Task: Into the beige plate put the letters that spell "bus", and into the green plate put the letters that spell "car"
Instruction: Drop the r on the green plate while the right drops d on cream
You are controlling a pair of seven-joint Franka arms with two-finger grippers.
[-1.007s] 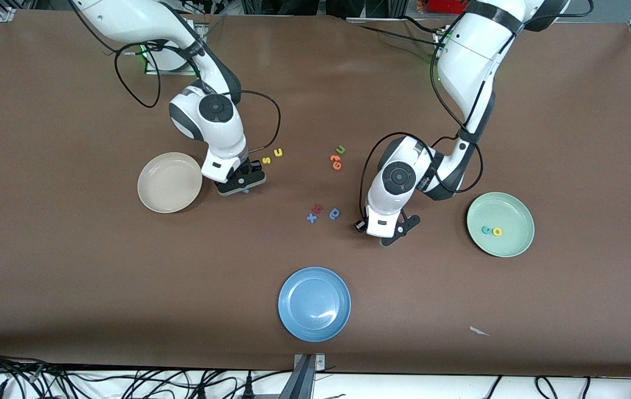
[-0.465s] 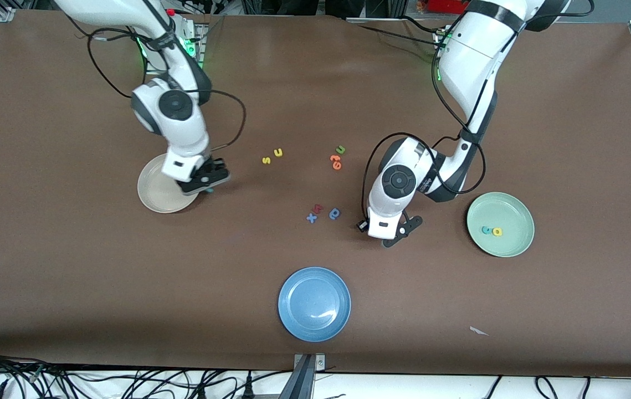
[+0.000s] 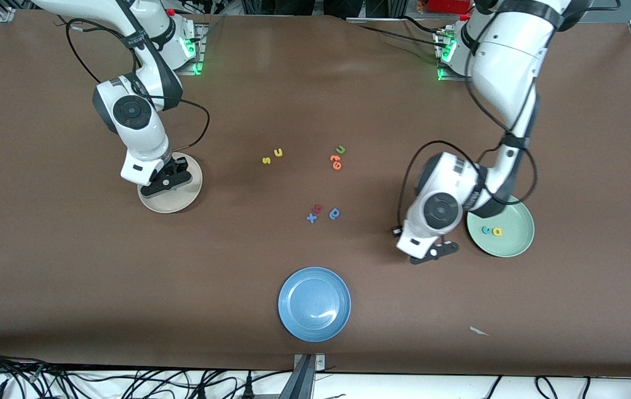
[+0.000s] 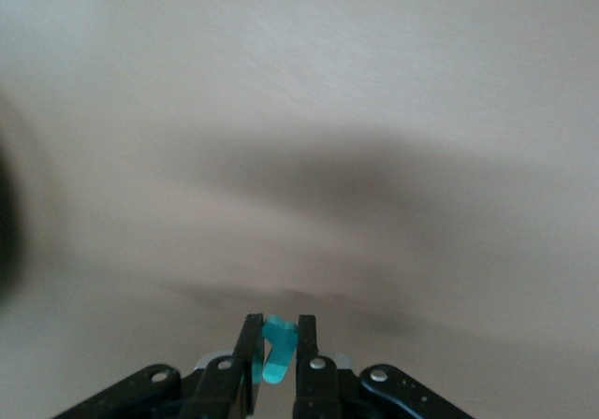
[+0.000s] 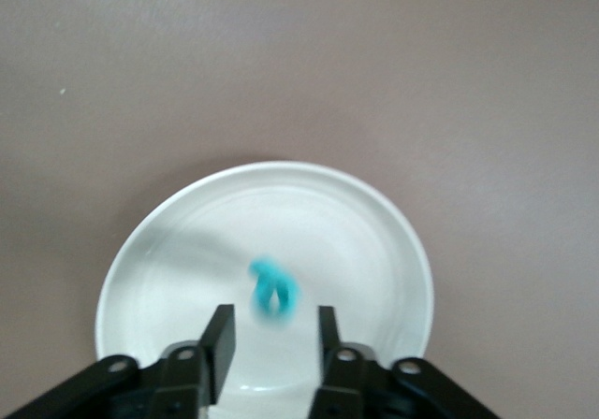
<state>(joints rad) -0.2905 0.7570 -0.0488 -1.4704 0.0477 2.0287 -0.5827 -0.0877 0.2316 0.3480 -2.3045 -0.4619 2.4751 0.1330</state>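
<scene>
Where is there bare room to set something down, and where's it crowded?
Bare table: between the beige plate and the blue plate, and nearer the camera than the green plate. Crowded: mid-table, around the yellow letters, orange letters and blue letters. The right gripper is over the beige plate, the left gripper over table beside the green plate.

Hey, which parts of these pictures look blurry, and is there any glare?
Right wrist view: a teal letter is smeared between the open fingers of the right hand, over the sharper beige plate. Left wrist view: the background is a washed-out blur with a broad shadow; the second teal letter in the left hand is crisper. Front view: white glare on the blue plate.
</scene>
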